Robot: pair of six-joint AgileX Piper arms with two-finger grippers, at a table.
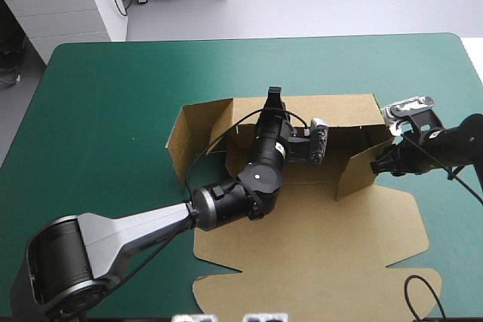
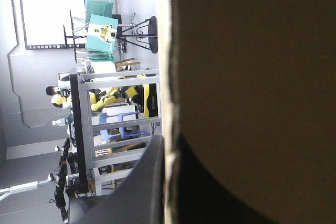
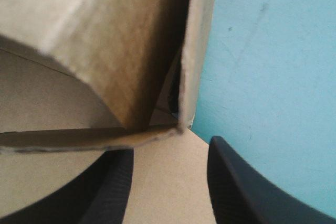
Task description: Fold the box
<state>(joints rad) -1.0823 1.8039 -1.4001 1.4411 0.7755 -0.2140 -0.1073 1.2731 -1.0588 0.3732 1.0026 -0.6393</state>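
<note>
lying a little right of the middle of the teal-green cover (image 1: 113, 96), the brown box (image 1: 324, 246) is seen partly raised: its far wall (image 1: 339, 111), left wall (image 1: 198, 122) and right wall (image 1: 361, 167) are stood up, while the lid (image 1: 302, 277) is left flat, spread toward the near edge of the table. the left gripper (image 1: 274, 98) is reached across the floor of the box to the top edge of the far wall, left of the middle of that wall. in the left wrist view the edge of the board is seen running between the 2 black fingers (image 2: 149, 182), 1 on each side of the sheet, so they are all but closed and the far wall is pinched between them. the right gripper (image 1: 379, 164) is held at the near end of the right wall. in the right wrist view its 2 fingers (image 3: 236, 182) are stood well apart with nothing gripped. flat brown board is seen between them, and the upright corner of the right wall is found just ahead of the fingertips. a thin flap edge (image 3: 79, 141) is laid across just ahead of 1 finger, and bare teal-green cover is shown beside the other.
</note>
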